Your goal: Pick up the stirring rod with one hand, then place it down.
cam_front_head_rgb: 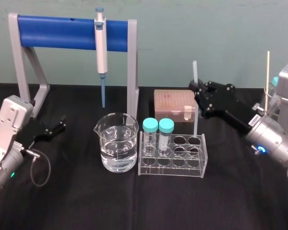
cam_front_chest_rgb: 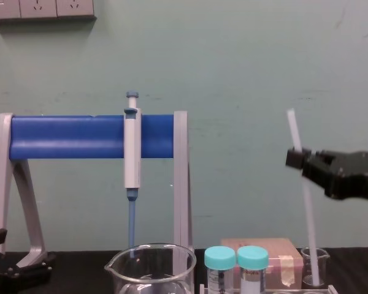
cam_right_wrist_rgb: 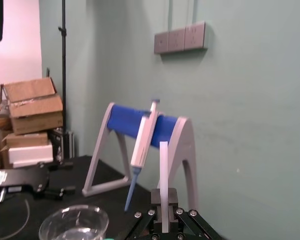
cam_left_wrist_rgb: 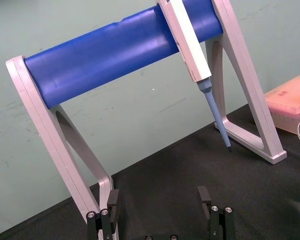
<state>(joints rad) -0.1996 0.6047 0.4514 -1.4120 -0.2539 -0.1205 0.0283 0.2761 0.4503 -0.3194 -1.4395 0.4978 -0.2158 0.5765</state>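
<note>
- The right gripper, a black angular claw, hung over the right half of the worktop, toward its back edge. Its jaws were pressed together on the stirring rod.
- In the right wrist view, the white rod rose straight up from between the closed jaws.
- The rod stood almost upright. The gripper held it on its upper part, so a short length showed above the jaws and a much longer length hung below them.
- In the chest view, the rod's top leaned slightly toward the worktop's left edge and its lower end toward the right edge.
- In that view, the lower end hung in front of a small clear beaker just beside a pink tip box.
- In the head view, the rod came down at the back right corner of a clear tube rack. Whether its tip touched anything could not be told.
- With the rod's long axis vertical and most of it below the gripper, setting it down would probably mean a straight descent. The rack and tip box sat close beside that path.
- The left gripper lay near the worktop's left edge, beside a foot of the blue pipette stand. Its jaws were spread and empty.
- It was well apart from the rod, so the right arm was plainly the nearer one.
</note>
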